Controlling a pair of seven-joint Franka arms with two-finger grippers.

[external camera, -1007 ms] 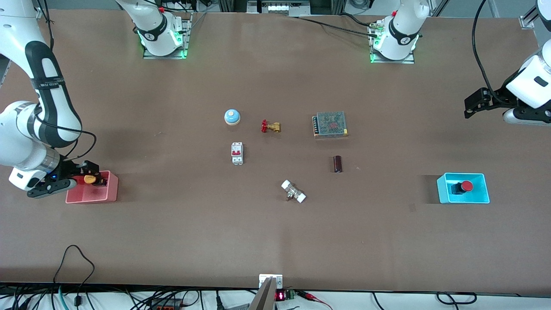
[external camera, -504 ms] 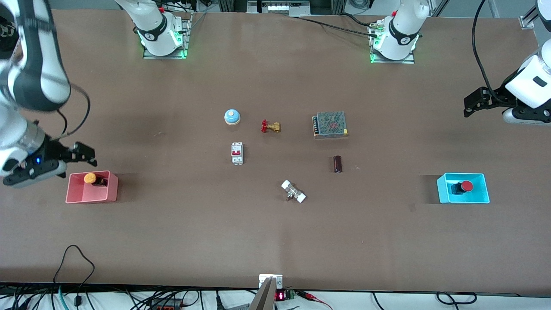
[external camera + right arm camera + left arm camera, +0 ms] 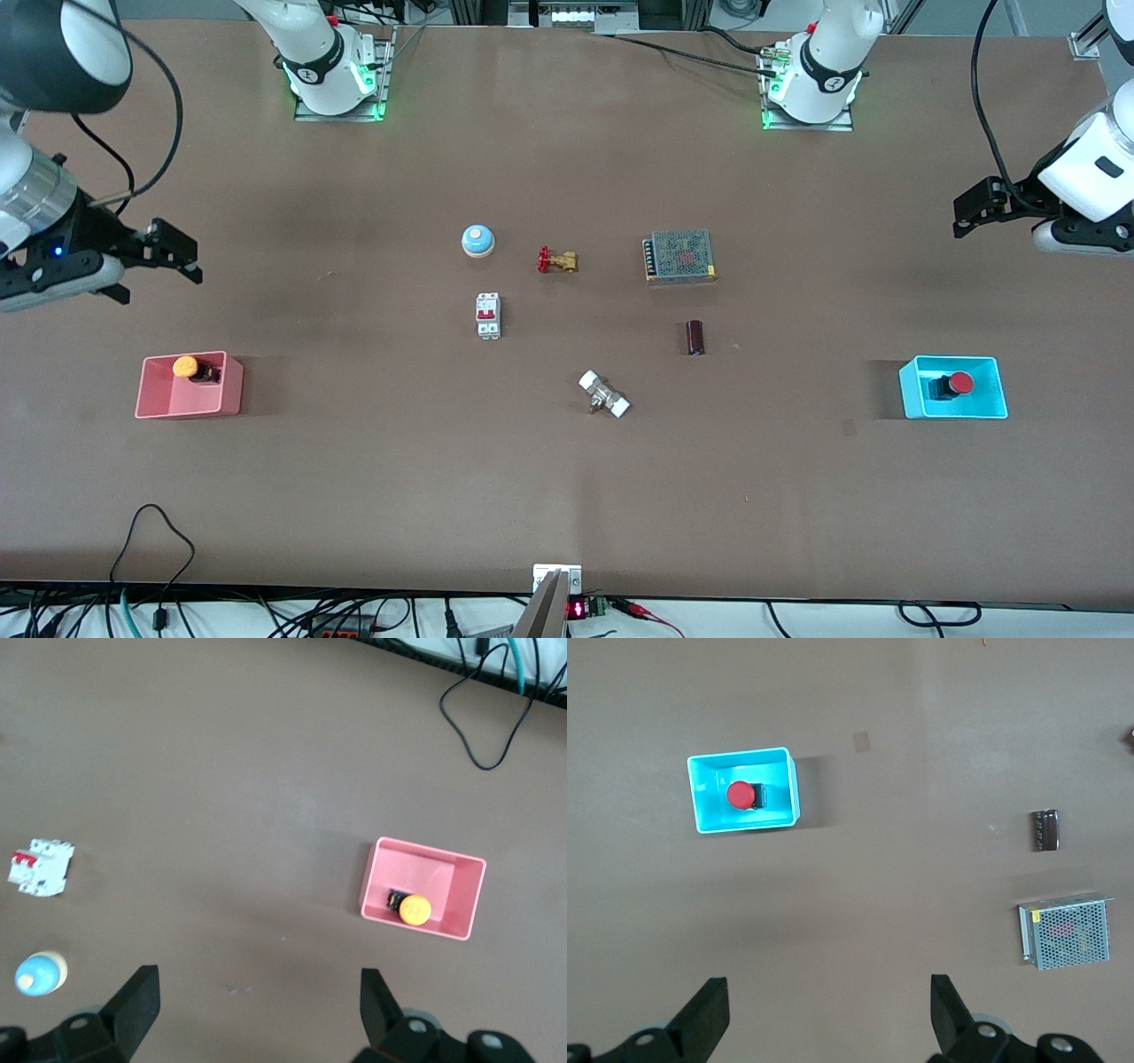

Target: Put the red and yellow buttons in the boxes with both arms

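Note:
The orange-yellow button [image 3: 186, 367] lies in the pink-red box [image 3: 188, 386] at the right arm's end of the table; both show in the right wrist view, the button [image 3: 412, 908] in the box [image 3: 423, 889]. The red button [image 3: 959, 383] lies in the cyan-blue box [image 3: 953, 387] at the left arm's end, and shows in the left wrist view [image 3: 741, 795] in its box [image 3: 745, 789]. My right gripper [image 3: 173, 252] is open and empty, up in the air over bare table beside the pink-red box. My left gripper [image 3: 974, 213] is open and empty, raised over bare table at the table's end.
In the middle of the table stand a blue-and-white dome bell [image 3: 477, 239], a brass valve with a red handle [image 3: 556, 260], a white circuit breaker [image 3: 488, 315], a metal power supply [image 3: 680, 255], a dark cylinder [image 3: 695, 338] and a white-ended fitting [image 3: 604, 394].
My right gripper let go of the orange-yellow button in the pink-red box, then rose and drew away from the box. The left arm barely moved.

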